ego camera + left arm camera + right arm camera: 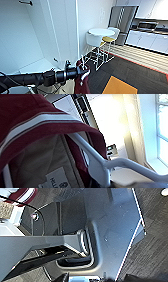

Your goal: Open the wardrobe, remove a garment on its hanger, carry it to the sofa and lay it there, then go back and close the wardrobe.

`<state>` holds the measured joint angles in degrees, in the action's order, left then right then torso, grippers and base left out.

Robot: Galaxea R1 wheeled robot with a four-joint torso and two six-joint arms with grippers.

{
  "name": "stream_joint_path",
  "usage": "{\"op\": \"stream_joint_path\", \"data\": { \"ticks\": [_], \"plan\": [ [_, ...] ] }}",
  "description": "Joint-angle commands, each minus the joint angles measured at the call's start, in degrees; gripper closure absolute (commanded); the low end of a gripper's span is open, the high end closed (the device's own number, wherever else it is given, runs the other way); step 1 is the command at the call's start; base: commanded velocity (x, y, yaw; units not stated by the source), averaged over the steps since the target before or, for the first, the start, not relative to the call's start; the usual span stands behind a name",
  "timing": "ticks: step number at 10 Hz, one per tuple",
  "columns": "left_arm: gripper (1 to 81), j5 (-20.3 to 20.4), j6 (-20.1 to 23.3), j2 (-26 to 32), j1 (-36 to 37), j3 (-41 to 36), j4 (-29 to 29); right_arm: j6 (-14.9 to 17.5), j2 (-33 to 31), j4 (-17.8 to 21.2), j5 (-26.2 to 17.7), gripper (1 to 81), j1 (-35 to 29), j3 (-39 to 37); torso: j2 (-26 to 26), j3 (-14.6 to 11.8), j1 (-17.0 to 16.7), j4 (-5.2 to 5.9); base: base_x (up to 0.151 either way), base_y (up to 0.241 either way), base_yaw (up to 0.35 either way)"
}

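My left arm reaches in from the left along the bottom of the head view. Its gripper (pixel 81 70) is shut on the white hanger (pixel 84 65), and the maroon garment (pixel 81 84) hangs below it. In the left wrist view the garment (pixel 30 109) is close up, with its white collar stripes and inner label draped over the hanger (pixel 100 166). The white wardrobe (pixel 62 32) stands just behind and to the left with its door swung open; a small handle (pixel 55 59) shows on it. A maroon and white edge of the garment (pixel 22 194) also shows in the right wrist view.
A round white table (pixel 101 32) with white chairs (pixel 93 40) stands ahead, right of the wardrobe. Behind them are a steel fridge (pixel 122 17) and white kitchen cabinets (pixel 150 40). Dark carpet with an orange patch (pixel 118 86) lies to the right. My grey base (pixel 112 225) sits below the right wrist.
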<state>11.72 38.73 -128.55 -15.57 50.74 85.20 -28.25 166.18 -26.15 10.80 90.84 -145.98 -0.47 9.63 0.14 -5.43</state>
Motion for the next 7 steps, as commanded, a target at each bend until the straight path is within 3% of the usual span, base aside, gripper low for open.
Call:
{"op": "stream_joint_path", "data": {
  "ticks": [1, 7],
  "plan": [
    [81.1, -7.1, 0.4, 0.1, 8.8, -2.3, -2.5, -0.3, -0.1, 0.2, -2.0, 1.0, -0.7, -1.0, 0.0, 0.0, 0.0, 0.00, 0.000, 0.000, -0.285],
    [81.1, -7.5, 0.4, -0.2, 8.8, -2.2, -2.5, -0.2, 1.2, 0.2, -2.1, 1.0, -1.1, -2.9, 0.0, 0.0, 0.1, 0.00, 0.000, 0.000, -0.290]
  ]
}}
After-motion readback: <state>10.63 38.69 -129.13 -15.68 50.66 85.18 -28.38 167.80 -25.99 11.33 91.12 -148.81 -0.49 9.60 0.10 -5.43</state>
